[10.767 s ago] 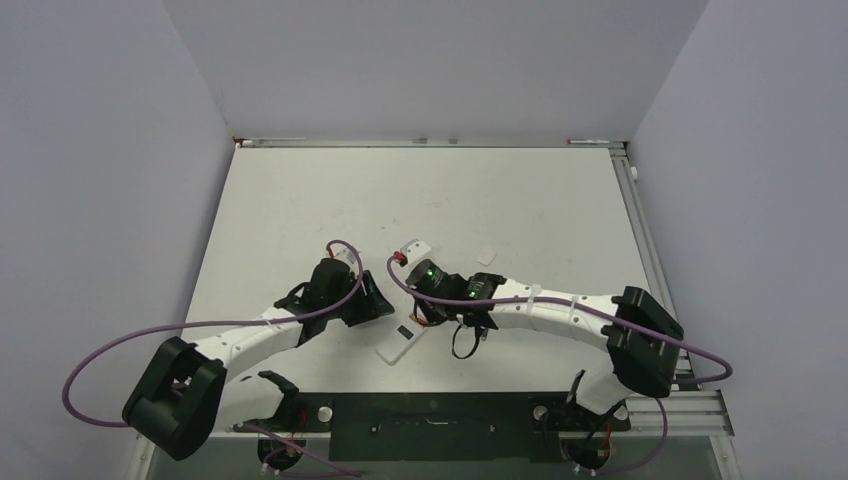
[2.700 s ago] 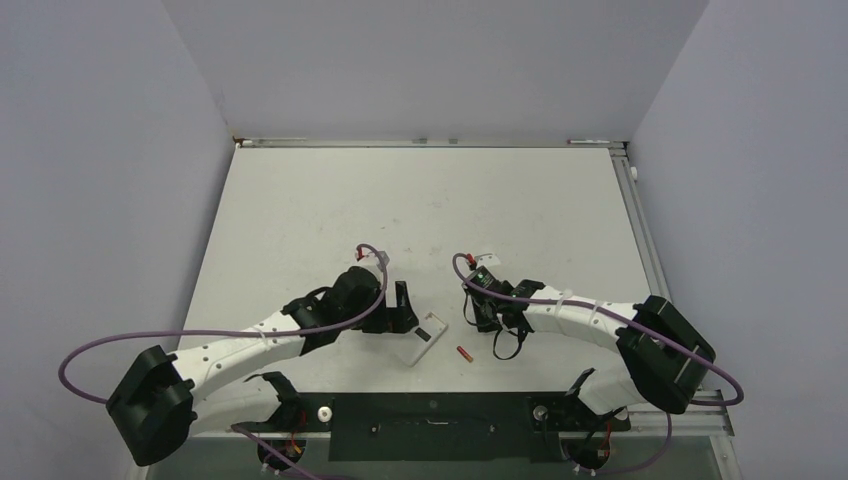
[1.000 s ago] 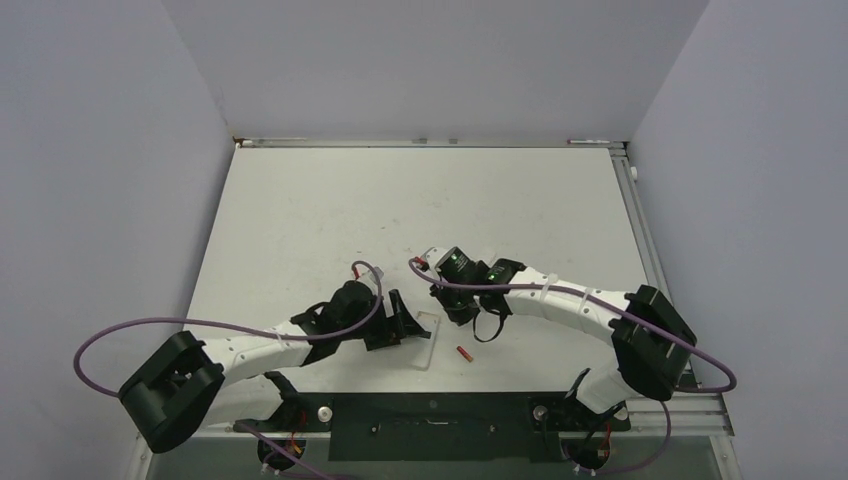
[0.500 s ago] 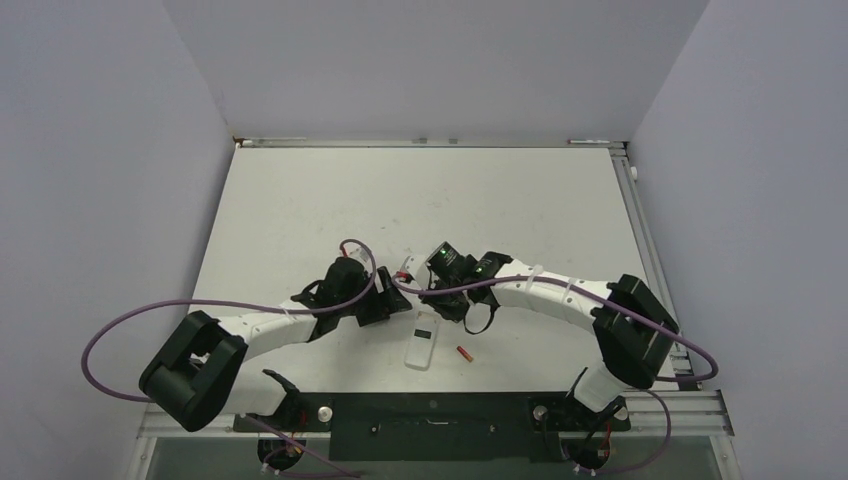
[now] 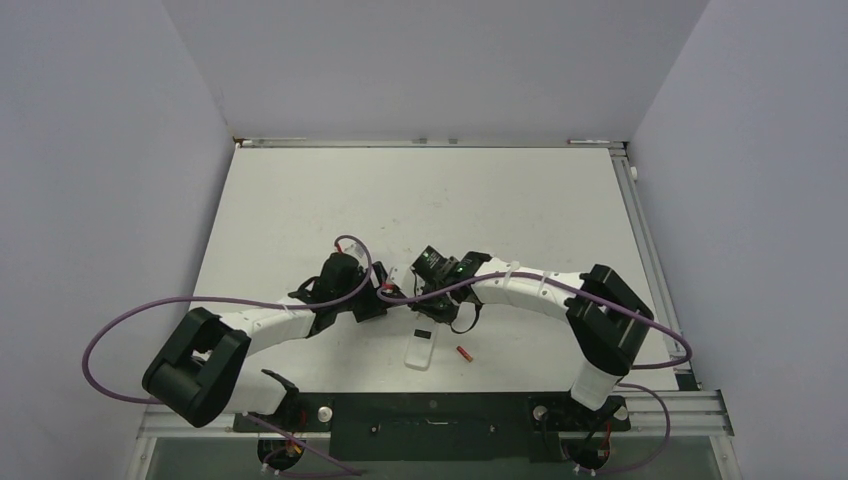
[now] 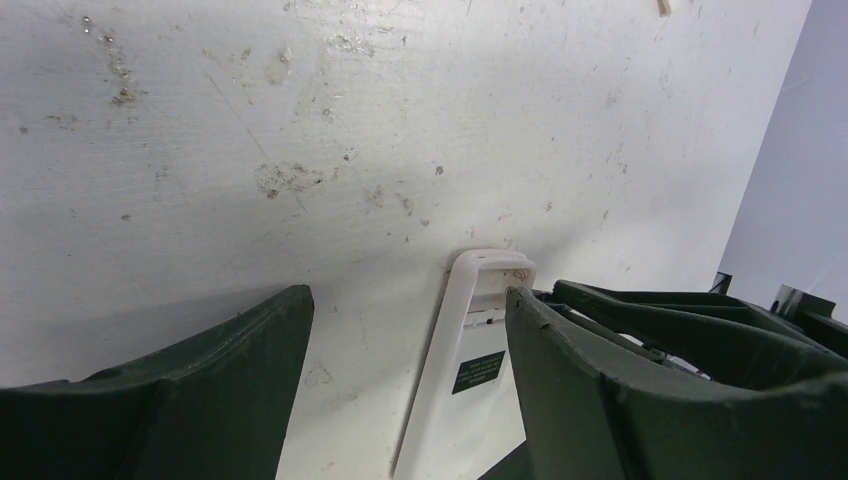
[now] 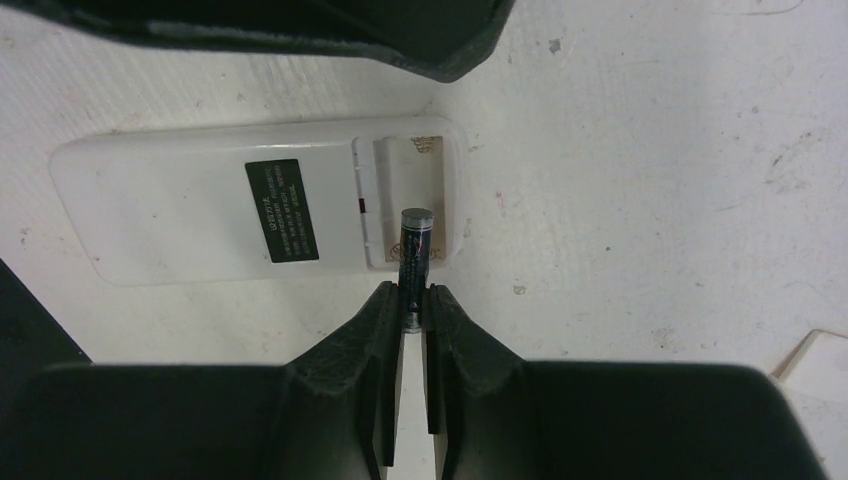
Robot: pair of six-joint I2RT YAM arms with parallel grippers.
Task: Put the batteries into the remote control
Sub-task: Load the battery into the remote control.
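Observation:
The white remote control (image 5: 422, 349) lies face down near the front edge, its battery compartment (image 7: 405, 200) open and a black label (image 7: 281, 210) on its back. My right gripper (image 7: 410, 292) is shut on a battery (image 7: 414, 250), which looks dark here with a silver end. The battery's tip hangs over the open compartment. A second, red battery (image 5: 464, 352) lies on the table just right of the remote. My left gripper (image 6: 407, 300) is open, and the remote's end (image 6: 470, 340) lies between its fingers, close to the right one.
A small flat white square piece (image 7: 815, 365) lies on the table to the right of my right gripper. The two grippers (image 5: 378, 298) (image 5: 432, 308) are close together over the remote's far end. The table front rail (image 5: 430, 410) is just in front of the remote.
My right gripper has shifted a little left, still holding its battery above the remote. The left gripper has drawn back slightly. The remote and the loose red battery have not moved.

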